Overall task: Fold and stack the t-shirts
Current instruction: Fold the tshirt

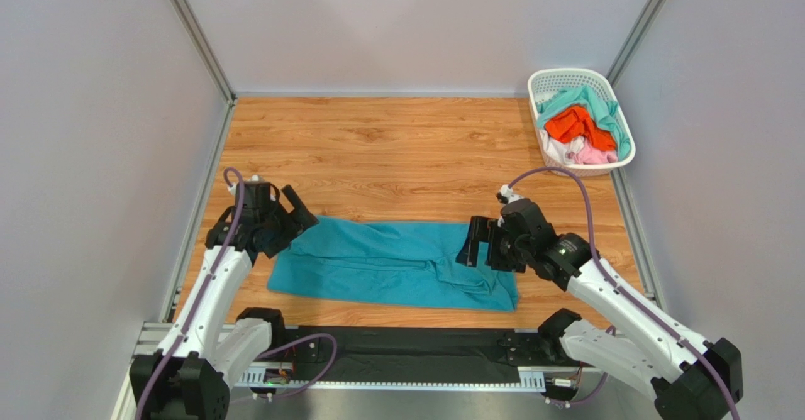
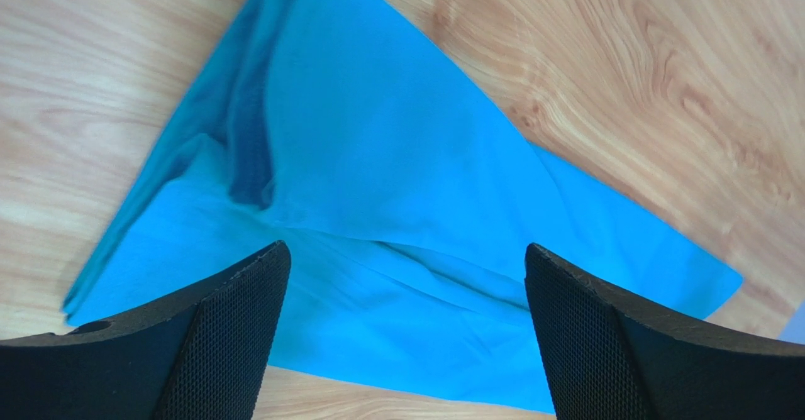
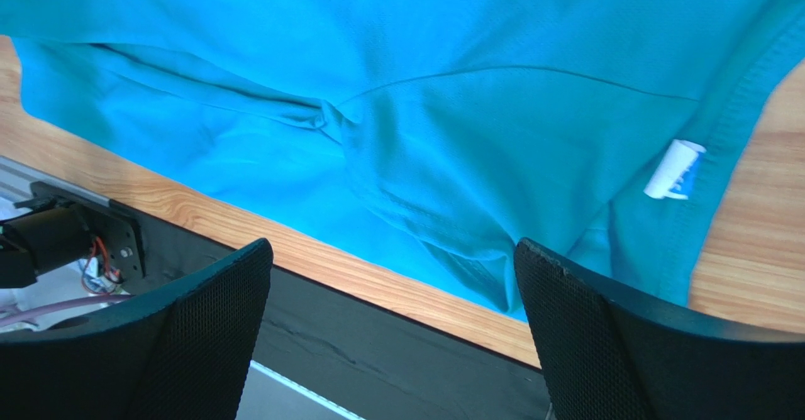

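The teal t-shirt (image 1: 392, 264) lies on the wooden counter (image 1: 406, 146) as a long, rumpled band, doubled over on itself lengthwise. Its long side runs along the counter's near edge, close to the black strip (image 1: 416, 345) that borders that edge.

The left pincer (image 1: 300, 222) hangs over the shirt's left end. Its jaws are spread wide and nothing is between them. In the left wrist view its dark mesh-faced fingers (image 2: 236, 326) frame loose teal folds below, with bare wood showing beyond the shirt on three sides.

The right pincer (image 1: 478, 245) hangs over the shirt's right end, likewise gaping wide and gripping nothing. In the right wrist view its fingers (image 3: 576, 335) straddle the shirt's near hem. The collar end lies to the right of that, with the small white neck label (image 3: 675, 169) lying on the ribbed neckline. A seam crease runs across the fabric between the two fingers.

Well beyond the shirt's right end, in the far corner of the counter, stands a white lattice basket (image 1: 553, 80). It holds a heap of other shirts: an orange one (image 1: 573, 123) in the middle, a mint-green one (image 1: 600, 104) draped along the side, and a pale pink one (image 1: 590, 156) at the end nearest the teal shirt.
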Robot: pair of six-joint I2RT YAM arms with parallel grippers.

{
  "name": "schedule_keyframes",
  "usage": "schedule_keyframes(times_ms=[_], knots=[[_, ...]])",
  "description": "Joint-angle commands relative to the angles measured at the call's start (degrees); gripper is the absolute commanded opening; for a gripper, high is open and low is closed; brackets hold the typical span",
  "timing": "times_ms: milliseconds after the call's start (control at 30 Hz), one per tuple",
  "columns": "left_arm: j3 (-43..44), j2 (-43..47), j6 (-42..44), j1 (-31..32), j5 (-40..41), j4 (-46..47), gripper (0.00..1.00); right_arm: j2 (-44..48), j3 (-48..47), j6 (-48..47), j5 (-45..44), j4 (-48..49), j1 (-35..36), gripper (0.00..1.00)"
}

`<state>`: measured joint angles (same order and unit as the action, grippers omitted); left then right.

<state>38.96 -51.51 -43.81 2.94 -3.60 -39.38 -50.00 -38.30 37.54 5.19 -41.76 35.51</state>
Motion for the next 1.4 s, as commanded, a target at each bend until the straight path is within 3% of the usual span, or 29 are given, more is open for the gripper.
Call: schedule_keyframes(times_ms=[0, 300, 533, 700, 1167, 1367], knots=[[1.29, -5.42, 0.83, 3.38, -3.61, 5.87, 1.0, -2.47, 0.85, 2.71, 2.72, 7.03, 0.26, 1.0], [2.0, -20.02, 3.21, 3.74, 2.18, 7.29, 1.0, -11.16, 8.5, 6.32, 4.65, 15.65, 0.7, 1.0], [0.86, -25.31, 4.0, 3.3, 7.11, 7.3, 1.0, -13.63, 10.79, 7.72, 3.33, 16.53, 0.7, 1.0], [-0.46, -26.8, 4.0, 2.69, 6.33, 7.38, 1.0, -14.86, 9.83, 6.76, 1.23, 16.53, -0.17, 1.0], [-8.98, -17.06, 1.36, 3.91, -2.82, 12.04, 1.0, -35.24, -5.98, -4.4, 2.98, 19.08, -14.4, 1.0], [-13.99, -12.49, -1.8, 6.99, -4.4, 14.5, 1.0, -45.97, -15.55, -7.56, 6.05, 19.96, -15.64, 1.0]])
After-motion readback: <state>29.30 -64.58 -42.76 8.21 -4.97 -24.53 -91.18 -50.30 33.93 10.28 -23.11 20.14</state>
